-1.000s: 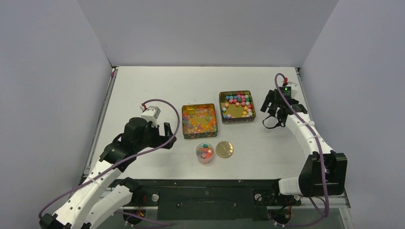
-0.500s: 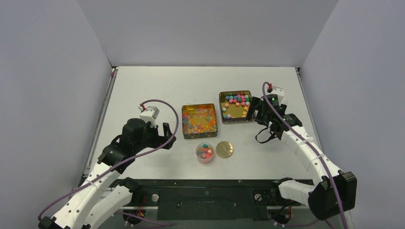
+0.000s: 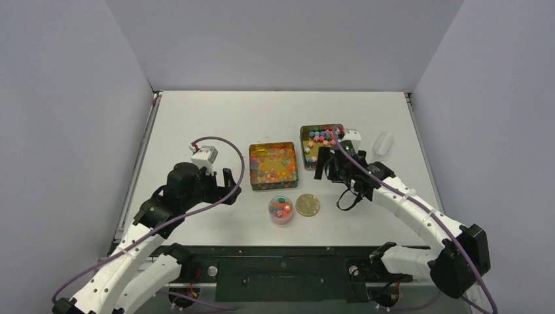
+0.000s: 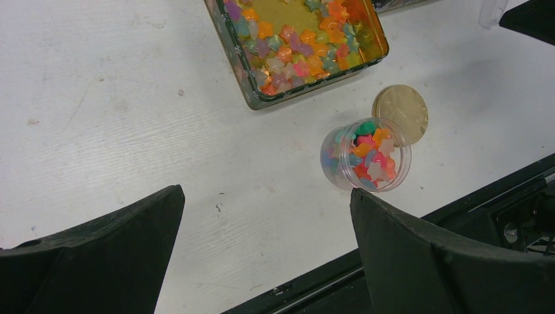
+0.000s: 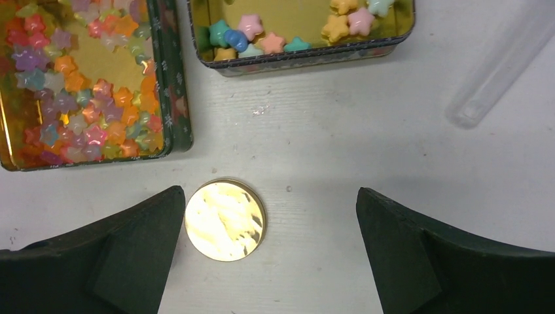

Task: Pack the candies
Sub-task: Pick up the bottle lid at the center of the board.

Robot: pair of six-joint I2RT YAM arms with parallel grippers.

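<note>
Glossy translucent candies (image 3: 265, 173) lie in the left gold tin (image 3: 251, 167); they also show in the left wrist view (image 4: 294, 55). Opaque blue, green, pink and yellow candies (image 3: 324, 137) lie in the right tin (image 3: 303, 145). A small clear jar (image 3: 281, 209) holds mixed candies, with a gold lid (image 3: 307, 205) flat beside it. My left gripper (image 3: 229, 182) is open and empty, left of the left tin. My right gripper (image 3: 325, 169) is open and empty, hovering just in front of the right tin, above the lid (image 5: 225, 220).
A clear plastic scoop (image 3: 383, 142) lies on the table right of the right tin; it also shows in the right wrist view (image 5: 497, 72). The black front rail (image 3: 281, 252) runs along the near edge. Grey walls enclose the table.
My right arm swung left and nearer, from beside the right tin to in front of it. The clear scoop now shows on the table where it was. The left arm has not moved.
</note>
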